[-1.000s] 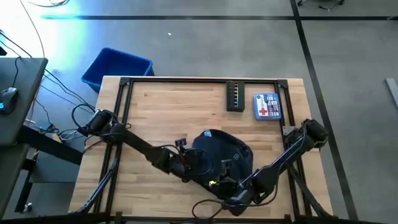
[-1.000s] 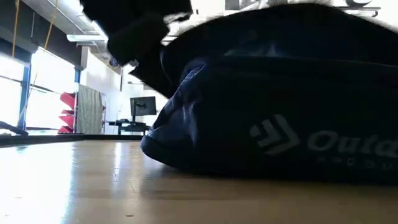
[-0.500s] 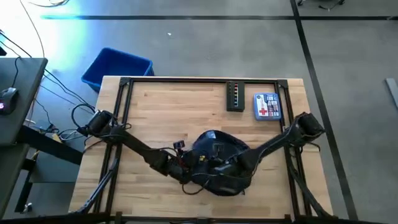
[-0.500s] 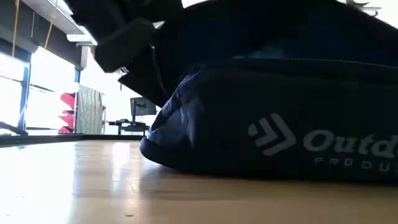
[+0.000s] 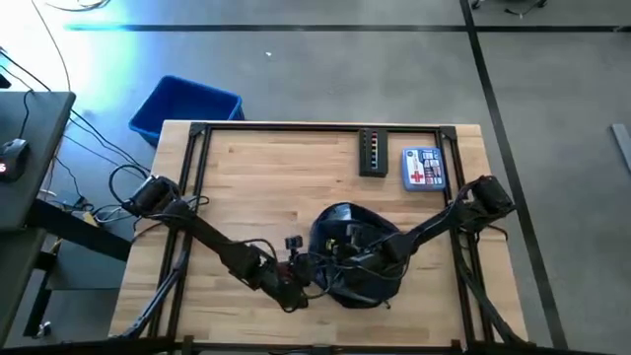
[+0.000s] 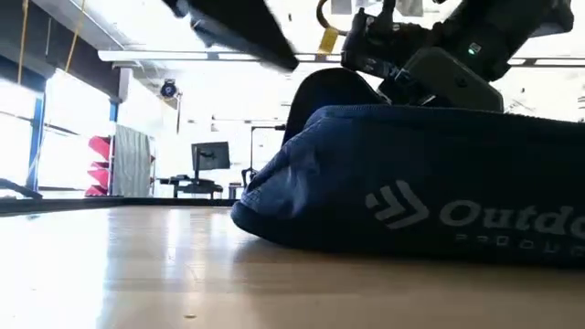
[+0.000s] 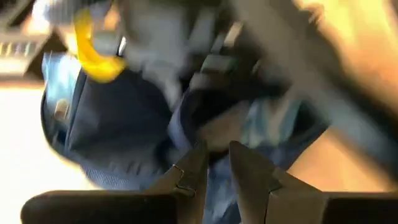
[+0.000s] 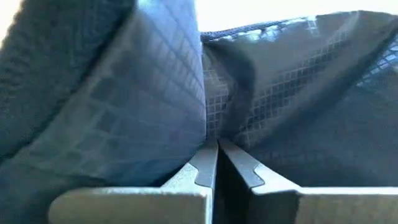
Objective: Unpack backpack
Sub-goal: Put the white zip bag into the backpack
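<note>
Backpack (image 5: 353, 258) fabric, pinched by right hand (image 8: 217, 163), shows only close-up.

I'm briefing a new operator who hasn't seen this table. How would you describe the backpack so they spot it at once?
Start at the wooden table; both grippers meet at a dark mound near its front edge. That is the backpack, soft navy fabric with pale lettering on its side. The two small flat items near the far edge are rigid and brightly marked.
</note>
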Controlling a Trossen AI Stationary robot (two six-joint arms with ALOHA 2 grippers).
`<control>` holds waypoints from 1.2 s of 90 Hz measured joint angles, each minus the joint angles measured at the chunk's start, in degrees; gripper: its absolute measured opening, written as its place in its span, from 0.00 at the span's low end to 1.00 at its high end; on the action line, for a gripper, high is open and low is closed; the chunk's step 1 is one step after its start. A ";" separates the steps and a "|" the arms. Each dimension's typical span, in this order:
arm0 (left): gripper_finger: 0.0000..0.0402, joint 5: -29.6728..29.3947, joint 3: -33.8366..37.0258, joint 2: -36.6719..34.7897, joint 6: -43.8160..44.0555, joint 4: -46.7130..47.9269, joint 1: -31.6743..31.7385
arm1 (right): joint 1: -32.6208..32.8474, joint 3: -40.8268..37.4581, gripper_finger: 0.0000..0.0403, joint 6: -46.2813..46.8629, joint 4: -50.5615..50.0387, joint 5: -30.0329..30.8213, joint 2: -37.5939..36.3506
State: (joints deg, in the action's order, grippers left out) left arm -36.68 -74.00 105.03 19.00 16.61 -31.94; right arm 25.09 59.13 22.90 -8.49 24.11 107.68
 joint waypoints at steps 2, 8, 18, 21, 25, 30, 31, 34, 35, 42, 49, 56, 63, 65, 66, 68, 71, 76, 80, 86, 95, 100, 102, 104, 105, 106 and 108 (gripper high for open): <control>0.12 0.05 0.00 0.00 -1.16 -1.21 0.06 | 0.03 0.21 0.00 -0.44 -0.07 0.16 0.02; 0.12 0.10 0.00 0.17 -3.83 -3.62 0.67 | 0.25 1.04 0.00 -1.61 -0.57 -0.16 0.12; 0.12 -0.48 0.02 0.80 -4.44 -3.64 2.75 | 1.18 2.91 0.00 -3.58 -1.68 -0.52 0.33; 0.12 -0.47 0.02 0.99 -4.17 -3.08 3.37 | 1.58 3.54 0.00 -3.94 -2.33 -0.58 0.33; 0.12 -0.12 0.04 1.28 -4.04 -1.95 4.15 | 2.02 4.31 0.00 -4.25 -3.37 -0.68 0.33; 0.12 1.14 0.04 1.95 -3.21 -1.81 5.00 | 2.67 5.25 0.00 -4.53 -5.16 -0.56 0.33; 0.12 1.43 0.04 2.00 -3.06 -1.68 5.13 | 2.78 5.45 0.00 -4.53 -5.62 -0.45 0.33; 0.12 2.68 0.05 2.29 -2.75 -1.01 5.39 | 3.14 6.01 0.00 -4.51 -6.98 0.01 0.33; 0.12 3.13 0.06 2.58 -2.72 -0.96 5.46 | 3.23 6.20 0.00 -4.51 -7.46 0.16 0.33; 0.12 7.10 0.05 3.38 -3.76 -1.05 5.72 | 4.03 7.61 0.00 -4.46 -10.69 1.93 0.33; 0.12 10.76 0.04 4.59 -4.90 -1.54 5.57 | 4.79 8.85 0.00 -4.28 -12.99 4.12 0.33; 0.12 13.13 0.04 5.73 -6.04 -1.24 5.09 | 5.33 9.90 0.01 -3.70 -15.12 5.61 0.33; 0.12 14.23 0.04 6.34 -6.95 -1.26 4.47 | 5.54 11.28 0.04 -3.79 -17.97 5.67 0.33; 0.12 14.27 0.04 6.51 -7.09 -1.28 4.36 | 5.63 11.85 0.05 -3.83 -18.99 5.68 0.33; 0.12 14.28 0.04 6.58 -7.12 -1.30 4.35 | 5.69 12.14 0.06 -3.83 -19.49 5.69 0.33; 0.12 14.28 0.04 6.70 -7.14 -1.27 4.24 | 5.83 12.85 0.07 -3.88 -20.96 5.78 0.33; 0.12 14.31 0.04 6.83 -7.15 -0.98 4.06 | 5.91 13.96 0.10 -3.90 -23.30 6.02 0.33; 0.12 14.42 0.04 7.26 -7.17 -0.62 4.00 | 6.24 15.99 0.15 -3.89 -26.98 7.69 0.27; 0.12 14.61 0.04 7.41 -7.19 -0.17 4.00 | 6.56 17.06 0.19 -4.13 -29.72 9.92 -0.16; 0.12 14.68 0.04 7.64 -7.03 0.86 4.12 | 6.92 17.43 0.25 -5.91 -30.81 13.55 -1.74; 0.12 14.59 0.07 7.87 -5.95 2.26 4.17 | 6.32 16.07 0.32 -7.35 -29.39 14.96 -5.73; 0.12 14.45 0.07 7.95 -5.70 2.34 4.17 | 5.62 14.13 0.35 -7.42 -27.80 15.04 -8.05; 0.12 14.37 0.07 7.98 -5.70 2.51 4.17 | 5.26 13.15 0.36 -7.42 -26.89 15.07 -8.94; 0.12 14.32 0.07 7.98 -5.70 2.56 4.17 | 4.94 12.08 0.36 -7.37 -25.83 15.04 -9.76; 0.12 14.31 0.07 7.98 -5.70 2.57 4.17 | 4.71 11.46 0.37 -7.37 -25.21 15.03 -10.22; 0.12 14.29 0.07 7.98 -5.70 2.57 4.17 | 4.51 10.88 0.37 -7.37 -24.57 14.92 -10.65; 0.12 14.28 0.07 7.98 -5.68 2.57 4.17 | 4.06 9.57 0.37 -7.37 -23.08 14.54 -11.48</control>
State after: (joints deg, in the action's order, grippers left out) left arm -22.39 -73.93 113.01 13.32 19.18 -27.77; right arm 29.15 68.69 15.53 -31.58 38.65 96.20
